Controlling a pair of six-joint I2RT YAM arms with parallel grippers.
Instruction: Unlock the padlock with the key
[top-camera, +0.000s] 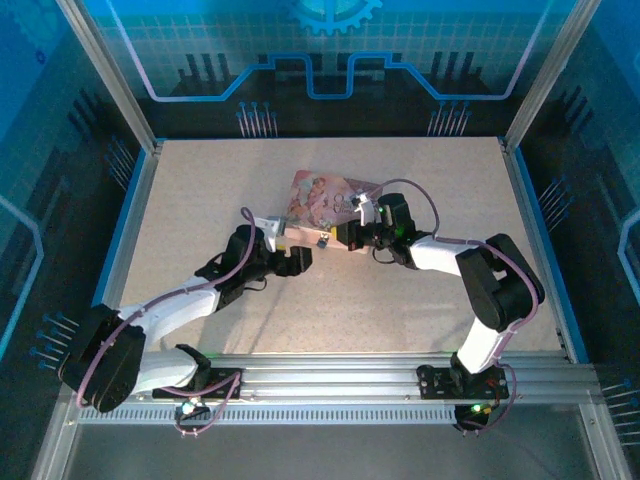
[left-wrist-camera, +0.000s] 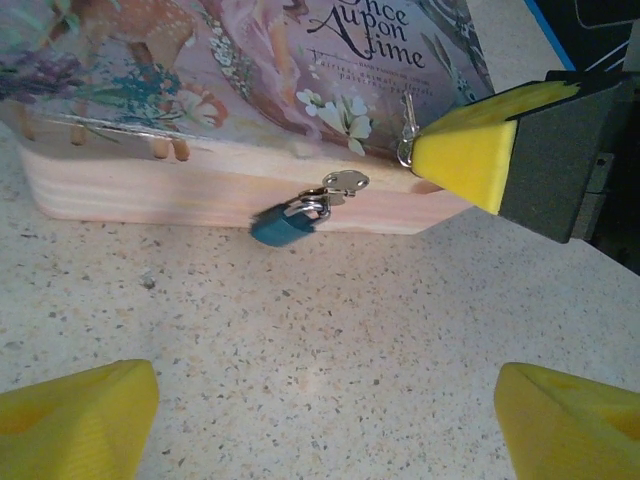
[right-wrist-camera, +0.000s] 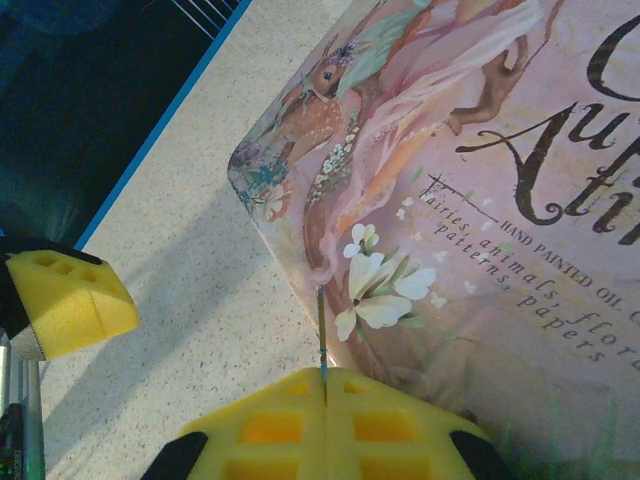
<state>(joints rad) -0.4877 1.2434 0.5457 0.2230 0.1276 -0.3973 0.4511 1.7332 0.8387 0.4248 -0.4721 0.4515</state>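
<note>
Blue padlock hangs off the box front, dead ahead of our wide-open left gripper. Our right gripper, clamped on the key, sits just right of it, key pointing straight out over the box.

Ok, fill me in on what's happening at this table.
The right pincer is shut on the small key, holding it at the front edge of the pink box. The blue padlock hangs from the hasp on the box's front, with no key in it yet. The left pincer is open, low over the table, facing the padlock and holding nothing.
</note>
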